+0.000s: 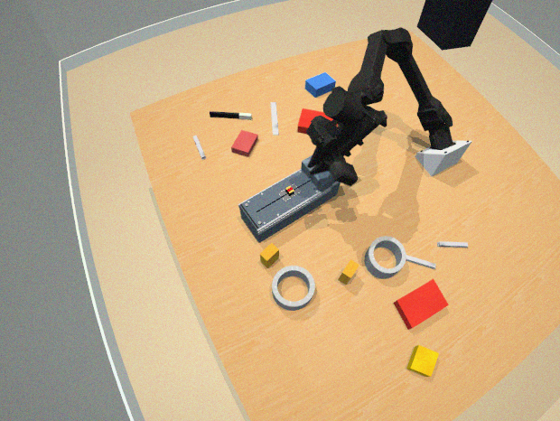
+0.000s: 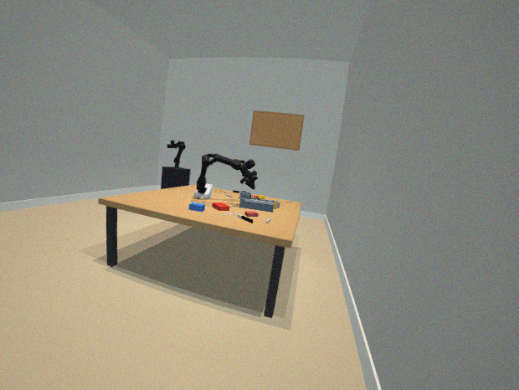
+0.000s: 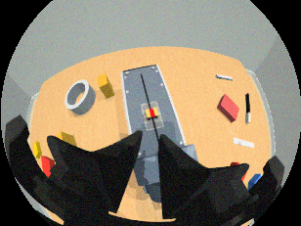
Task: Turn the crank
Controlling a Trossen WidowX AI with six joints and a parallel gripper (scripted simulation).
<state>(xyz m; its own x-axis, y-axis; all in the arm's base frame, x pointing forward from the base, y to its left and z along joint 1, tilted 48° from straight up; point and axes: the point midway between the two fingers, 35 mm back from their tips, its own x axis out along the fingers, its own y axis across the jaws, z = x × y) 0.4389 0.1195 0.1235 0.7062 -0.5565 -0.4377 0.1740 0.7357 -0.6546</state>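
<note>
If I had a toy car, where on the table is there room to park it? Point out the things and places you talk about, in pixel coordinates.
Between the gray ring (image 1: 277,298) and the yellow block (image 1: 424,360) there's a wide bare patch. It's crowded around the gripper (image 1: 326,173) (image 3: 150,136) and the crank machine (image 1: 295,219) (image 3: 139,94).

In the top view, a crank-slide machine (image 1: 271,205) (image 2: 256,204) (image 3: 137,92) lies mid-table on a table (image 1: 271,361) (image 2: 167,207) (image 3: 195,72), with a pointer (image 1: 289,190) (image 3: 151,113) on its top. The arm's base (image 1: 434,163) (image 2: 205,195) stands to its right. A marker pen (image 1: 229,115) (image 2: 245,218) (image 3: 247,108) lies beyond it, up and left. Below the machine, a small block (image 1: 348,272) sits between a left ring (image 1: 275,294) (image 3: 88,104) and a right ring (image 1: 370,265). A square block (image 1: 424,360) lies below a large rectangular block (image 1: 421,304) at lower right.
</note>
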